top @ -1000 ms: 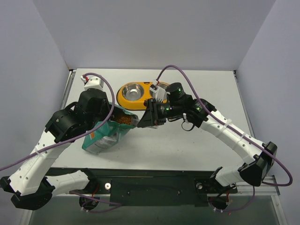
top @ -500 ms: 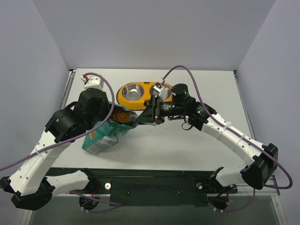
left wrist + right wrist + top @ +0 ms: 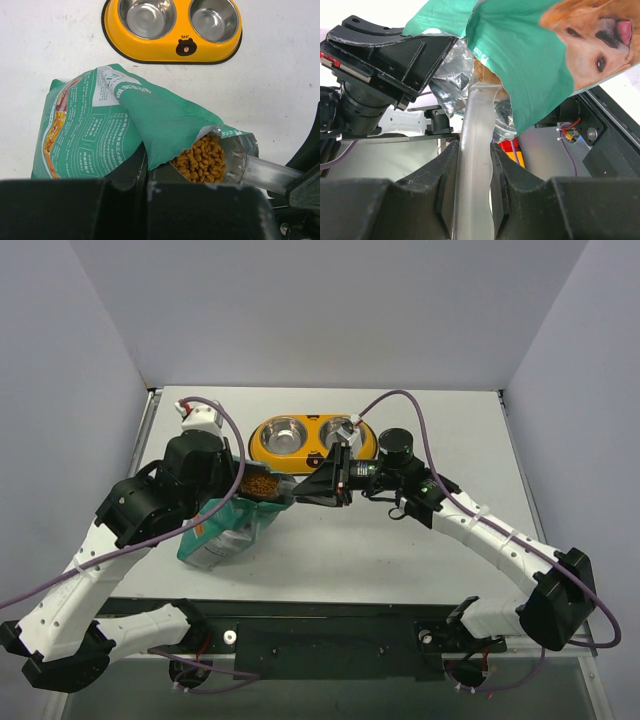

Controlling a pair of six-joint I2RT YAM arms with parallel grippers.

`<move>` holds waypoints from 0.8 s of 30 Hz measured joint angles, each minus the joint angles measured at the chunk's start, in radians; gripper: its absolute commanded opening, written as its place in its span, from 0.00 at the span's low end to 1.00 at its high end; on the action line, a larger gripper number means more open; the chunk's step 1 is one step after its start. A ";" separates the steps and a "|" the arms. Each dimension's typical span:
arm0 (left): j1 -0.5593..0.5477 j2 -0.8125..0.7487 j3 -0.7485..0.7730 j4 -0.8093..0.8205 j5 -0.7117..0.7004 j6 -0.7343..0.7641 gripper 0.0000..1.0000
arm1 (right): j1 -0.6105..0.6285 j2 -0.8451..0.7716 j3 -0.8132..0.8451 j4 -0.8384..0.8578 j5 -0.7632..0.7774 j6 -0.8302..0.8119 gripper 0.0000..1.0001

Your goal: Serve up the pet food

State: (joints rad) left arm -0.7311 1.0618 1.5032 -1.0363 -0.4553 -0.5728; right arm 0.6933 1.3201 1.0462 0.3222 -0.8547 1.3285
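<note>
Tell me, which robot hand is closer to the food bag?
Left. The left gripper pinches the open edge of the bag; the right gripper sits outside it, holding a clear scoop dipped into its mouth.

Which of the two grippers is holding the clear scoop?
The right gripper, clamped on the handle of the clear scoop. The left gripper instead pinches the teal dog-food bag at its open mouth.
</note>
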 measured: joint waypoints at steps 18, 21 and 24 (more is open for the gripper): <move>0.001 -0.024 -0.002 0.000 -0.038 0.002 0.00 | -0.012 0.000 -0.087 0.130 -0.006 0.119 0.00; 0.000 -0.025 -0.002 0.000 -0.039 0.000 0.00 | -0.008 0.014 -0.077 0.207 -0.008 0.158 0.00; 0.002 -0.026 -0.002 0.000 -0.049 0.000 0.00 | -0.013 0.020 -0.109 0.251 -0.010 0.190 0.00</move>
State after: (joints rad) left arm -0.7296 1.0363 1.5017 -1.0363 -0.5045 -0.5724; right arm 0.6804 1.3403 0.9375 0.5735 -0.8642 1.5181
